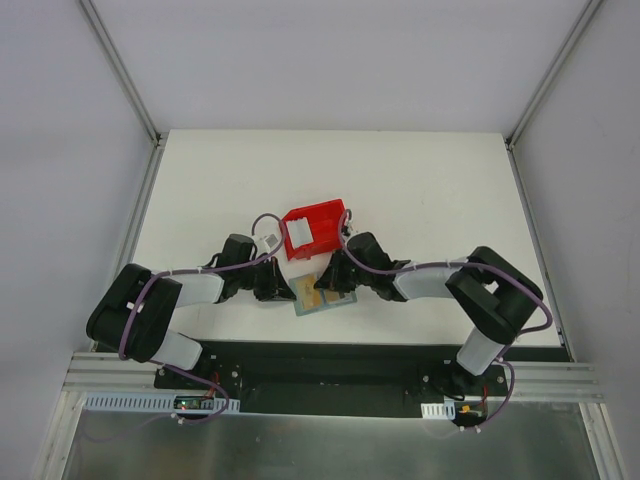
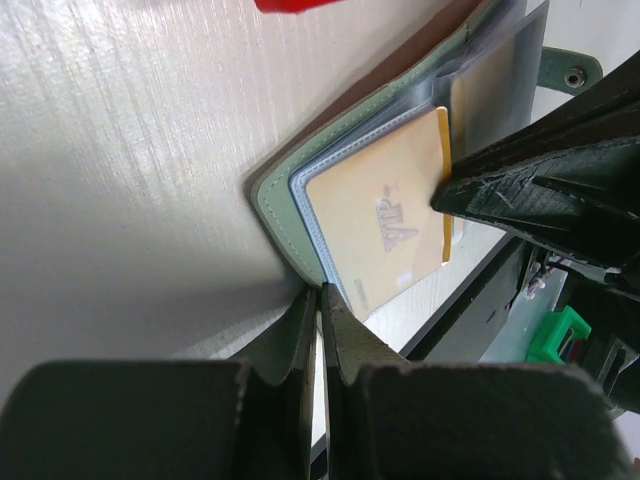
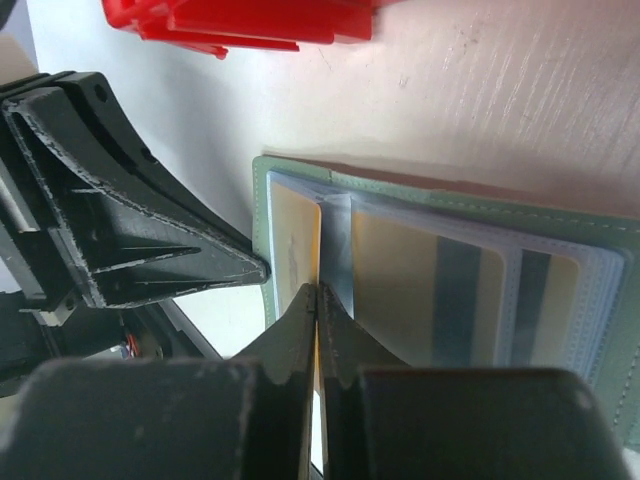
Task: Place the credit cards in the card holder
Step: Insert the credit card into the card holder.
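The card holder (image 1: 320, 299) is seen lying open just below the top view's centre, beneath the red bin (image 1: 312, 230), with the orange-gold card (image 2: 375, 225) clamped in the right gripper (image 3: 316, 292) at a clear sleeve (image 2: 400, 125), while the left gripper (image 2: 320, 296) is held pressed together against the holder's edge.

The holder (image 1: 328, 303) lies spread flat on the counter (image 1: 430, 200), toward the near edge and about midway across; the bin (image 1: 312, 230) sits just behind it on the far side; the left hand (image 1: 290, 290) touches the holder's left edge; the right hand (image 1: 328, 284) reaches over it from the right; a card (image 2: 375, 225) lies partly in the left sleeve, pinched by the right hand; more cards (image 3: 450, 300) sit in sleeves to its right.
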`<control>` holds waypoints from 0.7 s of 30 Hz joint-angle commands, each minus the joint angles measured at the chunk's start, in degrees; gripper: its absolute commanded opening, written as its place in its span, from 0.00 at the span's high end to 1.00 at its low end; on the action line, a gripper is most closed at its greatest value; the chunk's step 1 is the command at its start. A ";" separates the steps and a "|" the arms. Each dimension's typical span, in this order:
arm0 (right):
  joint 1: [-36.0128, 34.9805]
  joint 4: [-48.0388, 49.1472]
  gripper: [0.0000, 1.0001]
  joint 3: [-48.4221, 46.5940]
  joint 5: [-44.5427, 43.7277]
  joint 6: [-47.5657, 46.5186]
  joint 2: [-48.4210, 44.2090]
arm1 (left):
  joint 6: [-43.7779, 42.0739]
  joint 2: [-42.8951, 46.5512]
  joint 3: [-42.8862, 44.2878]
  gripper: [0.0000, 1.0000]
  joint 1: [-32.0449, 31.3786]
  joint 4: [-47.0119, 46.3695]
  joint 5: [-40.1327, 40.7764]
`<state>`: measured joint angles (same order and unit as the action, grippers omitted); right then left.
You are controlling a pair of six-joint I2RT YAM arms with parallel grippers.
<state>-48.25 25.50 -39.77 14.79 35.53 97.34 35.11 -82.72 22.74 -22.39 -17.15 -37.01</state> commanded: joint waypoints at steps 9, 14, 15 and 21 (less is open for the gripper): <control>2.98 8.33 0.99 3.82 5.60 2.17 -3.39 | -1.54 0.28 -1.47 1.00 -0.11 2.12 3.18; 3.60 13.61 0.99 4.79 7.98 5.07 -1.37 | -1.54 0.28 -1.38 1.00 -0.11 2.12 3.18; 3.69 15.01 0.99 5.40 7.72 5.95 -1.10 | -1.54 0.36 -1.47 1.00 -0.19 2.12 3.09; 4.22 14.95 0.73 6.72 6.75 6.05 -1.88 | -1.54 0.45 -1.65 1.00 -0.11 2.12 3.18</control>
<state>-44.31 36.23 -33.32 21.02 40.97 96.47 35.11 -82.59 22.59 -22.44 -17.32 -36.99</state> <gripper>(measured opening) 0.203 0.006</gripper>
